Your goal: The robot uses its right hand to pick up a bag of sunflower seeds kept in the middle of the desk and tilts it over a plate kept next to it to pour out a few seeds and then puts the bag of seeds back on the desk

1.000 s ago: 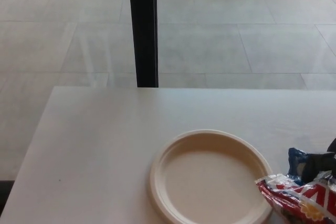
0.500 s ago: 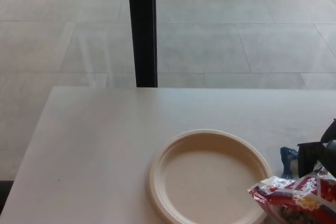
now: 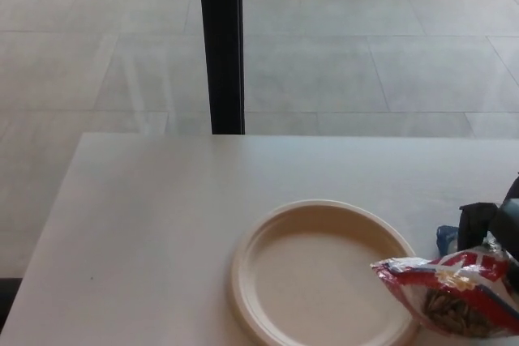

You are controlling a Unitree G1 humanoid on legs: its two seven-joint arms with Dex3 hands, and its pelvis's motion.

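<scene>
1 right hand (image 3: 493,228), fingers clamped on the seed bag (image 3: 450,293), has moved it further over the plate (image 3: 268,241).

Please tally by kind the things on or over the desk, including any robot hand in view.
Plate: 1
Bag of sunflower seeds: 1
Robot right hand, holding the bag: 1
Total: 3

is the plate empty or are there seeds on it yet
Empty. The plate shows only bare cream surface; the seed bag in the right hand reaches over its right rim.
</scene>
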